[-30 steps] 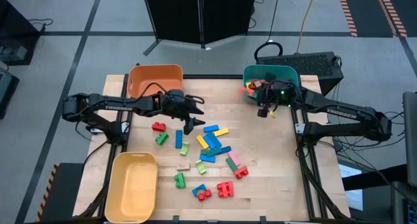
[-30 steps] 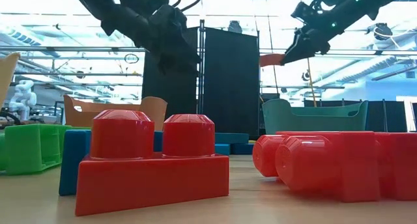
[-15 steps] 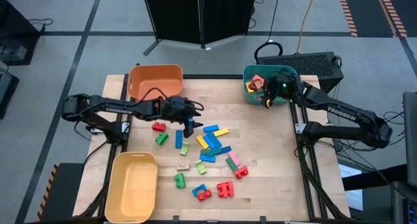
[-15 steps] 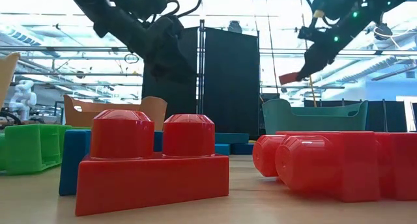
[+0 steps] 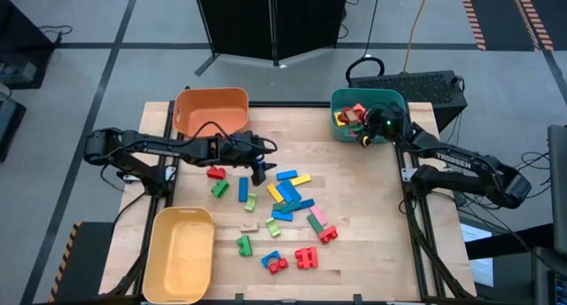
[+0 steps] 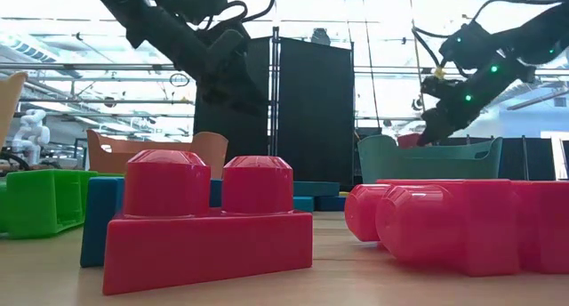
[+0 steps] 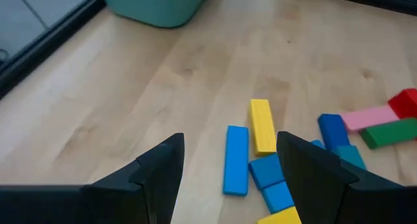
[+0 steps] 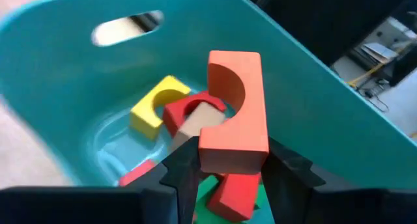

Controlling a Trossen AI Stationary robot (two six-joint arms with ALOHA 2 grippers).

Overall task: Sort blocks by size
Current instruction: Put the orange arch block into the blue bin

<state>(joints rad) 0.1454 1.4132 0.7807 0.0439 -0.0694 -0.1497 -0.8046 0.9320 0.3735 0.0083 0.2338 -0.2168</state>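
- Right end effector (image 8: 225,168) has dropped into the teal bin (image 5: 344,100), pinching 1 red arch block (image 8: 233,110); release next.
- Left end effector (image 7: 228,165), spread, hovers over blocks (image 5: 285,191) on your desk (image 5: 363,216).

Dark jointed arms (image 5: 151,145), black cables (green lights)

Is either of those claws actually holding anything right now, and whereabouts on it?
The right gripper pinches an orange-red arch block by one end, over the teal bin. The left gripper is open and empty.
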